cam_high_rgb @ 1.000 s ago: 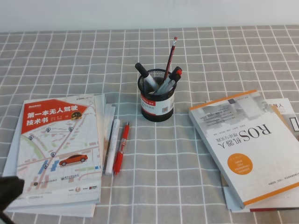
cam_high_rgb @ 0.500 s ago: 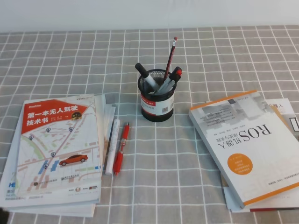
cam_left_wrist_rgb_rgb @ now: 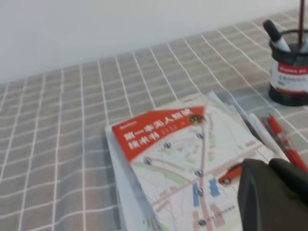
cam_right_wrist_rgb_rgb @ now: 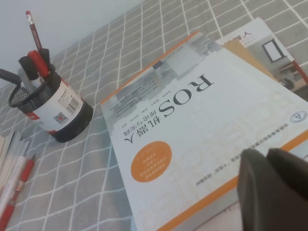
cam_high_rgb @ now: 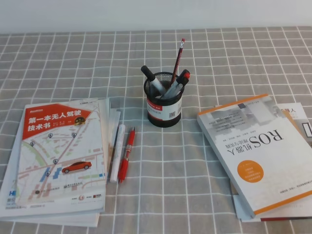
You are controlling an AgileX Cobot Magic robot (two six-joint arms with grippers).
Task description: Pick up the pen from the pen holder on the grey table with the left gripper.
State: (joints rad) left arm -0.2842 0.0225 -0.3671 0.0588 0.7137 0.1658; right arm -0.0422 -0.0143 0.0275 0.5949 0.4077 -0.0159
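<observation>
The red pen [cam_high_rgb: 126, 155] lies flat on the grey table [cam_high_rgb: 219, 63], beside a white marker [cam_high_rgb: 117, 152] and right of the map-cover book [cam_high_rgb: 61, 153]. Behind them stands the black mesh pen holder [cam_high_rgb: 164, 106], holding a pencil, a black marker and other pens. Neither gripper shows in the exterior high view. In the left wrist view my left gripper [cam_left_wrist_rgb_rgb: 269, 166] hovers short of the book's near edge, jaws together and empty, with the pen [cam_left_wrist_rgb_rgb: 286, 144] just beyond it and the pen holder [cam_left_wrist_rgb_rgb: 288, 82] farther off. My right gripper [cam_right_wrist_rgb_rgb: 267, 156] hangs shut short of the ROS book's near edge.
A white and orange ROS book [cam_high_rgb: 258, 148] lies on other papers at the right. The map-cover book tops a stack of booklets at the left. A pale wall bounds the table's far edge.
The dark left arm that showed at the exterior view's lower left corner a second ago has drawn back out of that view. The pen, the marker and the holder have not moved.
</observation>
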